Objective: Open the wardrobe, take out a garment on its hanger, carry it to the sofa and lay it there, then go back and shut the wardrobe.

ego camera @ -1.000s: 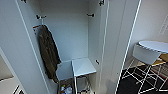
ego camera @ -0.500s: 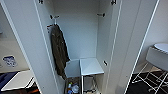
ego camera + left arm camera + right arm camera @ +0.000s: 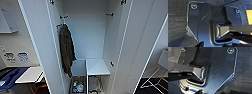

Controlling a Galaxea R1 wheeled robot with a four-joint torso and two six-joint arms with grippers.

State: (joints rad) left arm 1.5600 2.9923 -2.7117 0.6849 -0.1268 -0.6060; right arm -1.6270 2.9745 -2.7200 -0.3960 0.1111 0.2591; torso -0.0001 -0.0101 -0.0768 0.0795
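Wardrobe, tall and white, both doors open, is framed more centrally than a second ago: the camera has turned left. Only a dark olive-brown jacket hangs at its left wall; no white shirt is seen inside, so closing likely remains. Jaw state cannot be told.

An office-like room: an open white wardrobe (jacket inside), a desk at eight o'clock, dark carpet.

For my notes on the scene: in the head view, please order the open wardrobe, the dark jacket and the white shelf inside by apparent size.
1. wardrobe
2. dark jacket
3. white shelf, which looks somewhat smaller than the jacket
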